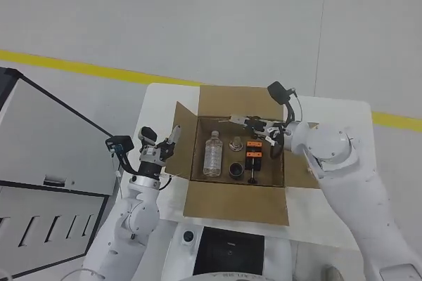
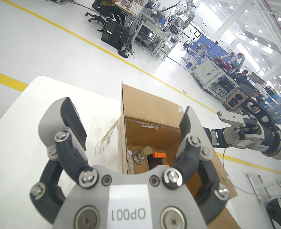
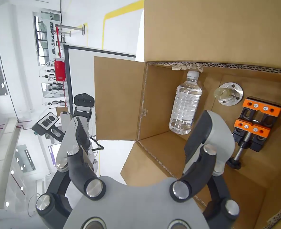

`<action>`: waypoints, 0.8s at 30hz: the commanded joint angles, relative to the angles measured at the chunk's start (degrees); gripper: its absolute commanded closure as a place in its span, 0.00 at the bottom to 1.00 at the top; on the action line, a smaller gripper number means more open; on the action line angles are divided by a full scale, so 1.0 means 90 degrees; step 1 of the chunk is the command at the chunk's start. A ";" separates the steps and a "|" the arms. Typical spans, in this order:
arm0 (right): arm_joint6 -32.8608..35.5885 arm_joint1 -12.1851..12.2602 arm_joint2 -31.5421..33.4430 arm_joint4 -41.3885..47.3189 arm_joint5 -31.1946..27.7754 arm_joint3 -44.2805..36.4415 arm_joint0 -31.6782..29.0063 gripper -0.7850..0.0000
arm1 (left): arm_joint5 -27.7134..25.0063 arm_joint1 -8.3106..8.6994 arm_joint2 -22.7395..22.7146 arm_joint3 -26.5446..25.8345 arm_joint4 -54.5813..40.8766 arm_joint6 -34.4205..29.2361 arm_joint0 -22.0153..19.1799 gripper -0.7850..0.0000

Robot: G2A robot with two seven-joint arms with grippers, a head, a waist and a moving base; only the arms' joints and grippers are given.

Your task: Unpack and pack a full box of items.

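The left claw hangs wide open and empty at 9 o'clock of the open brown cardboard box on the white bench, I think to leave room. Inside the box lie a clear plastic bottle, a silver metal flange and an orange-black vise. The right claw, open and empty, hovers near the 12 o'clock edge, probably to unpack.

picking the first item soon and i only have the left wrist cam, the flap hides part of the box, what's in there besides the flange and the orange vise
observer: A clear water bottle lies on its side along the box wall on the robot's left, cap pointing away from the robot.
operator: anything else down there
observer: A dark round part sits between the water bottle and the vise, on the robot's side of the flange.
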 commanded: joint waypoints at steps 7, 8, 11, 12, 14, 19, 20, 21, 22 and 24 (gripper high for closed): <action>0.0078 -0.0026 -0.0168 0.0031 0.0016 -0.0008 0.0067 0.00 | 0.0000 0.0000 0.0000 0.0000 0.0000 0.0000 0.0000 0.00; 0.0124 -0.0068 -0.0370 0.0053 0.0185 0.0059 0.0222 0.00 | 0.0000 0.0000 0.0000 0.0000 0.0000 0.0000 0.0000 0.00; 0.0322 -0.0242 -0.1194 -0.0134 0.0935 0.0355 0.0912 0.00 | 0.0000 0.0000 0.0000 0.0000 0.0000 0.0000 0.0000 0.00; 0.0404 -0.0306 -0.1463 -0.0188 0.1140 0.0502 0.1129 0.00 | 0.0000 0.0000 0.0000 0.0000 0.0000 0.0000 0.0000 0.00; 0.0445 -0.0447 -0.1964 -0.0342 0.1614 0.0869 0.1559 0.00 | 0.0000 0.0000 0.0000 0.0000 0.0000 0.0000 0.0000 0.00; 0.0751 -0.0781 -0.3025 -0.0672 0.2375 0.1863 0.2342 0.00 | 0.0000 0.0000 0.0000 0.0000 0.0000 0.0000 0.0000 0.00; 0.0813 -0.0837 -0.3149 -0.0668 0.2457 0.2049 0.2448 0.00 | 0.0000 0.0000 0.0000 0.0000 0.0000 0.0000 0.0000 0.00; 0.0810 -0.0887 -0.3260 -0.0698 0.2511 0.2194 0.2523 0.00 | 0.0000 0.0000 0.0000 0.0000 0.0000 0.0000 0.0000 0.00; 0.0783 -0.0931 -0.3321 -0.0675 0.2517 0.2278 0.2578 0.00 | 0.0000 0.0000 0.0000 0.0000 0.0000 0.0000 0.0000 0.00; 0.0682 -0.0985 -0.3379 -0.0620 0.2462 0.2454 0.2577 0.00 | 0.0000 0.0000 0.0000 0.0000 0.0000 0.0000 0.0000 0.00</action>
